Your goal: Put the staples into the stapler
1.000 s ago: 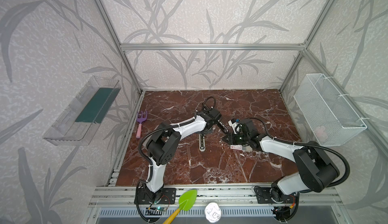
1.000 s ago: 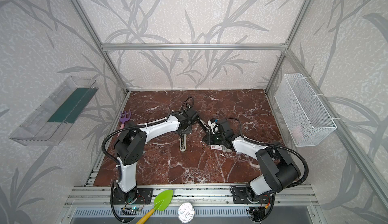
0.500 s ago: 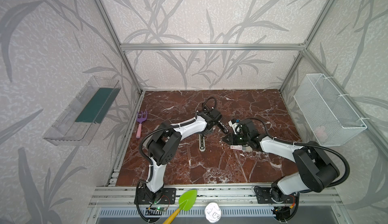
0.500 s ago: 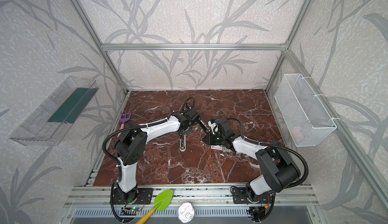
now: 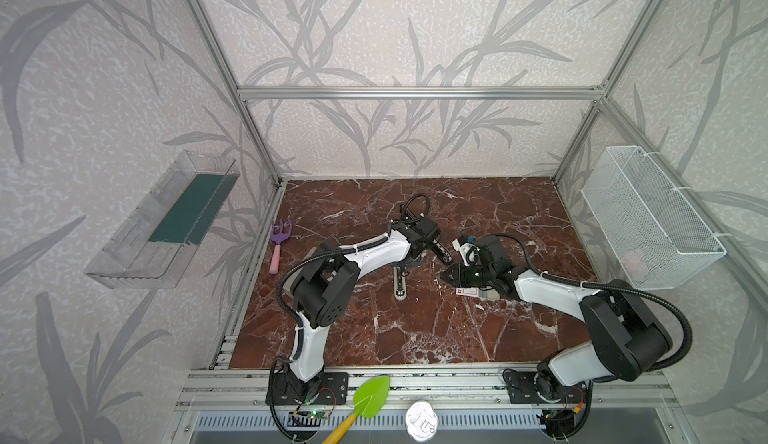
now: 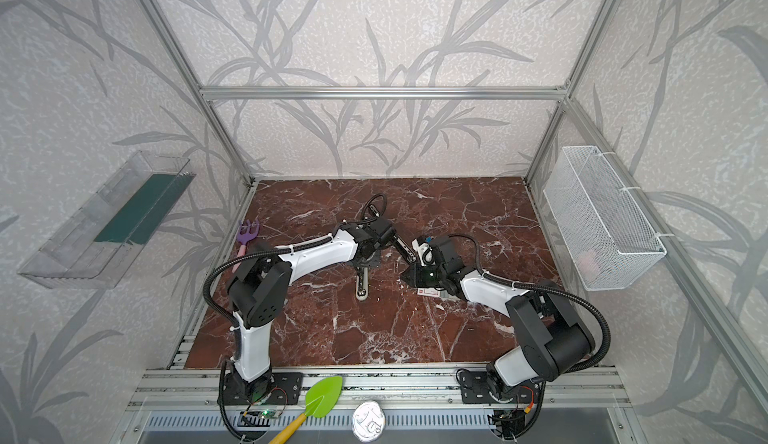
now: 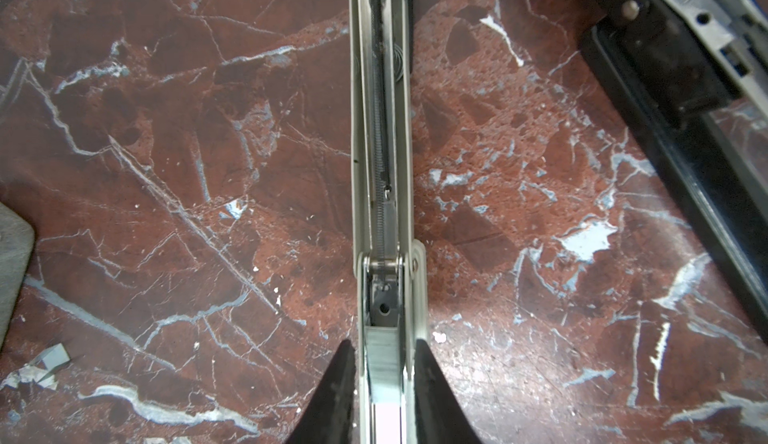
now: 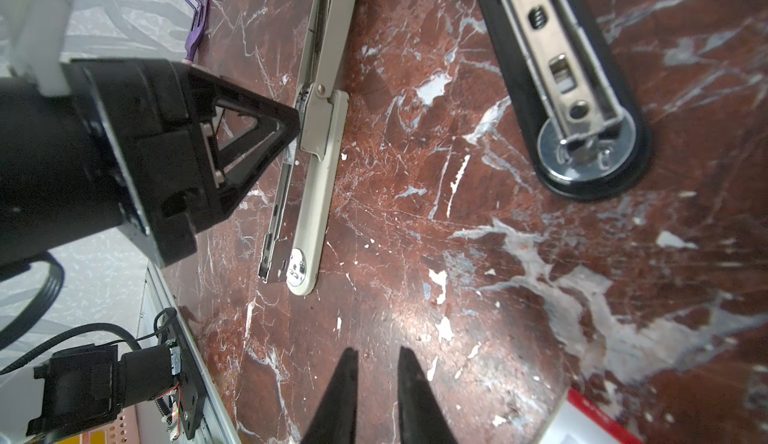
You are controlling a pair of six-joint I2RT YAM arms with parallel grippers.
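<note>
The black stapler (image 8: 561, 67) lies open on the marble, its silver rail up, in both top views (image 5: 440, 250) (image 6: 405, 248). Beside it a beige stapler (image 7: 380, 130) also lies opened out (image 5: 400, 286). My left gripper (image 7: 384, 342) points down over the beige one, open, a finger on either side of its channel. A grey block of staples (image 7: 384, 363) sits in that channel, untouched by the fingers. My right gripper (image 8: 376, 352) hovers low over bare marble, open a little and empty. The white staple box with a red mark (image 5: 467, 292) lies under the right wrist.
A purple toy fork (image 5: 278, 242) lies by the left wall. A wire basket (image 5: 648, 221) hangs on the right wall and a clear shelf (image 5: 166, 221) on the left. A green shovel (image 5: 368, 396) and a round tin (image 5: 422, 419) sit on the front rail. Paper scraps (image 7: 45, 363) litter the marble.
The left gripper's jaws have spread apart over the beige stapler. Both arms stay where they were.
</note>
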